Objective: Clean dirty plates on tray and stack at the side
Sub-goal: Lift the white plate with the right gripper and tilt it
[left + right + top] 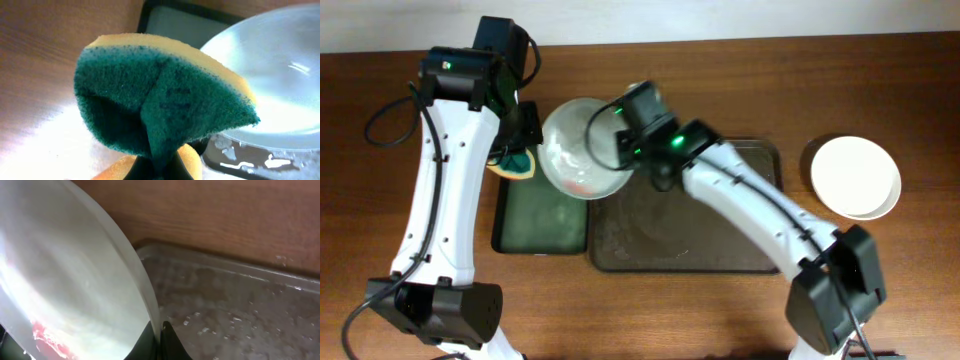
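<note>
The right pincer (160,341) is pinched tight on the rim of a round white shallow plate (578,148), holding it tilted on edge, with a red smear (46,334) low on its face. The plate hangs over the far left corner of the large dark brown rectangular tray (720,250), which is wet. The left pincer (161,167) is clamped on a yellow sponge with a green scouring face (160,105), just beside the plate; contact cannot be told. Below the sponge sits a narrow black tray with a green inside (540,222). A stack of clean white plates (855,177) rests on the wooden table (920,300), well to the right.
</note>
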You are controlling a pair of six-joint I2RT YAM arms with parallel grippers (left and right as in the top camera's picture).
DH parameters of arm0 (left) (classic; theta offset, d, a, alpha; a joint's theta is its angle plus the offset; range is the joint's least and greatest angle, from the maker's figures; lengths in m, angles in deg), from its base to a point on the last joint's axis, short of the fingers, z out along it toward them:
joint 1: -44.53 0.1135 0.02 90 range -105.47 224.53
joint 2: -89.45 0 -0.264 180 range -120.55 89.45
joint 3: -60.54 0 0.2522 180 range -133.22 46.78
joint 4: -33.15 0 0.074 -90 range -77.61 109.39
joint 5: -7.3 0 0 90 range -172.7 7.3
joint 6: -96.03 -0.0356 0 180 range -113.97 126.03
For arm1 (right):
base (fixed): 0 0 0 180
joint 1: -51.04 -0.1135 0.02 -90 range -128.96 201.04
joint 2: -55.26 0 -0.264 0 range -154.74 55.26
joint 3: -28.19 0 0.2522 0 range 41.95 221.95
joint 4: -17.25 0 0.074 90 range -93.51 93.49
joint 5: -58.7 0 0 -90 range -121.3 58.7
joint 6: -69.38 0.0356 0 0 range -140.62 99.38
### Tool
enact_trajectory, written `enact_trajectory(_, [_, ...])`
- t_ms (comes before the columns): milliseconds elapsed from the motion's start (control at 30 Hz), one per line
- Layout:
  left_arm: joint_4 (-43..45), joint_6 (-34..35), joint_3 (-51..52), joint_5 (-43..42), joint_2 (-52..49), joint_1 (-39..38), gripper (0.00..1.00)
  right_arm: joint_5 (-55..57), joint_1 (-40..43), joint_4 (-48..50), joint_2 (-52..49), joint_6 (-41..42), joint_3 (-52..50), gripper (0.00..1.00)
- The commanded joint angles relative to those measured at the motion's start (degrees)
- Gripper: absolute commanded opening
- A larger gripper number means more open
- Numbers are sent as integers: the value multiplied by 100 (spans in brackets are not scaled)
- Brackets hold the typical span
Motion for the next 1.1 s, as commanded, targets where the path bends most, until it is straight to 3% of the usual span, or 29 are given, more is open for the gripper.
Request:
enact_trajectory(0, [302,63,267,271,118,90,0,1700,-496,229,-188,138,116,4])
enact_trajectory(133, [752,114,562,271,118,323,0,3224,-920,575,-203,-66,116,4])
enact_trajectory(267, [938,437,590,260,118,726,0,3980,-1143,1281,-203,-1163,116,4])
enact_trajectory(533, [1016,426,590,-1069,118,1589,0,4044,-1292,2083,-203,-1971,116,4])
enact_trajectory(633, [992,46,590,-1646,118,1657,0,4054,-1325,2494,-203,-2446,116,4])
enact_trajectory(867, [984,-7,590,-1735,118,1650,0,4072,-1327,3167,-203,-3453,116,4])
enact_trajectory(1067, [981,-7,590,-1733,118,1650,0,4083,-1329,3163,-205,-3421,96,4])
